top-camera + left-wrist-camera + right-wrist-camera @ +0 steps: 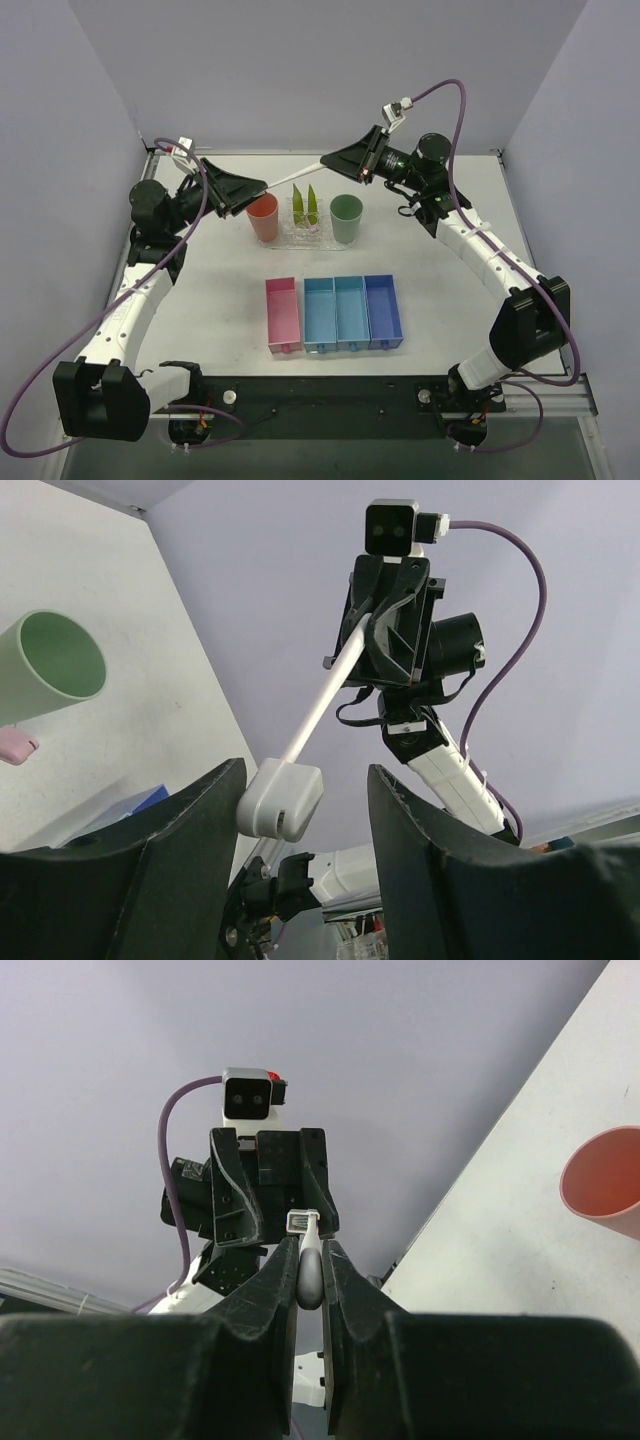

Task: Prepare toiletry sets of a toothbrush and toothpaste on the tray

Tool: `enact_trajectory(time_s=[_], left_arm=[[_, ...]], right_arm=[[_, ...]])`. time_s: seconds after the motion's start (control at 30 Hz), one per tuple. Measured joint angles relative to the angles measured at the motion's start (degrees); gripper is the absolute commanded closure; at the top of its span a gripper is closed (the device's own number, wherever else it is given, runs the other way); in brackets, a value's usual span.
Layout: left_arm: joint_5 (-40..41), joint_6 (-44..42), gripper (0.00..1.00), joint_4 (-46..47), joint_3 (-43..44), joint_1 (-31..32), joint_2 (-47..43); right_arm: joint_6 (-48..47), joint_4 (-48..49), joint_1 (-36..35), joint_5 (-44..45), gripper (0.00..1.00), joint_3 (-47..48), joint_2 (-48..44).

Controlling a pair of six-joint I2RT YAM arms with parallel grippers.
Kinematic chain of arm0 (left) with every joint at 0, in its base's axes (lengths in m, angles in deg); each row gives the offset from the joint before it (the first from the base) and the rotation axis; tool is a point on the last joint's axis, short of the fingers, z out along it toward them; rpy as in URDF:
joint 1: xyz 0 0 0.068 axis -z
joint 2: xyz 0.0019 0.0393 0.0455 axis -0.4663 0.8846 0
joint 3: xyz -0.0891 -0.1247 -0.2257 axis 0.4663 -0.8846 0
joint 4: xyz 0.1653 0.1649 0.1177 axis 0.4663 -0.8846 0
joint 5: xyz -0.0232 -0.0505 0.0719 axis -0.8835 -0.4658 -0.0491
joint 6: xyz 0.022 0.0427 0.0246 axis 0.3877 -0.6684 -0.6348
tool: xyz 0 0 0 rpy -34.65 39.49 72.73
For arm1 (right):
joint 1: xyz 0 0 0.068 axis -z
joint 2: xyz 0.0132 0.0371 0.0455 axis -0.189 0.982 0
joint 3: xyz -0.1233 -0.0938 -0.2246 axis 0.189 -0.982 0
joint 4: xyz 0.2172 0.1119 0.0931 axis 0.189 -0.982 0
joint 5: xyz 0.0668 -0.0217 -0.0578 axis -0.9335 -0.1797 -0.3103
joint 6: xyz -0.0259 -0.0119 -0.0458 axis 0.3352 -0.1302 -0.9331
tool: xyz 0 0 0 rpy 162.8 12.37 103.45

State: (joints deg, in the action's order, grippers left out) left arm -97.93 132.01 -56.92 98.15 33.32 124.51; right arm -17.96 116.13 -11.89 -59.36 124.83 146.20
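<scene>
A slim white toothbrush (300,174) hangs in the air above the cups, spanning the gap between both arms. My right gripper (310,1245) is shut on its rounded handle end (309,1272). My left gripper (305,770) is open around the capped head (282,798). The cap lies against the left finger, with a wide gap to the other finger. Two yellow-green toothpaste tubes (298,203) (313,203) stand upright between the cups. Clear plastic (290,238) sits under them; I cannot tell tray from rack there.
A salmon cup (263,217) and a green cup (346,218) flank the tubes. Nearer the arm bases stand a pink bin (283,315), two light blue bins (335,312) and a darker blue bin (383,310) in a row.
</scene>
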Motion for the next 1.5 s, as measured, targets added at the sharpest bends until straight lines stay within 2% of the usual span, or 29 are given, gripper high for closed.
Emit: enact_trajectory(time_s=[0.17,0.23,0.43,0.57,0.7,0.87,1.0,1.13,1.23,1.5], left_arm=[[-0.1,1.1,0.52,1.2,0.0,0.0,0.2],[-0.1,1.5,0.54,1.4,0.0,0.0,0.3],[-0.4,1.9,0.69,1.6,-0.3,0.0,0.9],[-0.7,2.1,0.81,1.7,-0.3,0.0,0.9],[-0.6,2.1,0.87,1.9,-0.3,0.0,1.0],[-0.6,2.0,0.91,1.9,-0.3,-0.5,1.0],[0.0,1.2,0.93,0.9,-0.4,-2.0,0.8],[1.1,-1.0,0.94,-2.4,-0.4,-4.0,-0.3],[2.2,-4.2,1.0,-7.0,-0.3,-5.4,-1.7],[8.9,-17.7,1.0,-25.9,2.2,-7.5,-3.0]], right_arm=[[0.2,0.4,0.0,-0.3,1.0,0.0,0.1],[0.4,0.5,0.0,-0.5,1.0,0.0,0.1],[0.4,0.6,0.3,-0.7,1.0,0.0,0.2],[0.3,0.5,0.2,-1.0,0.85,0.0,0.2],[-0.6,-1.2,0.3,-1.0,0.61,0.0,0.2],[-2.9,-4.2,0.3,-1.0,0.5,0.0,0.3],[-5.1,-7.2,0.5,-0.3,0.46,0.0,0.3],[-8.2,-11.2,1.3,1.1,0.45,0.0,0.3],[-10.9,-15.2,2.2,2.8,0.45,0.0,0.0],[-17.5,-23.3,4.9,7.0,0.45,-0.2,-3.6]])
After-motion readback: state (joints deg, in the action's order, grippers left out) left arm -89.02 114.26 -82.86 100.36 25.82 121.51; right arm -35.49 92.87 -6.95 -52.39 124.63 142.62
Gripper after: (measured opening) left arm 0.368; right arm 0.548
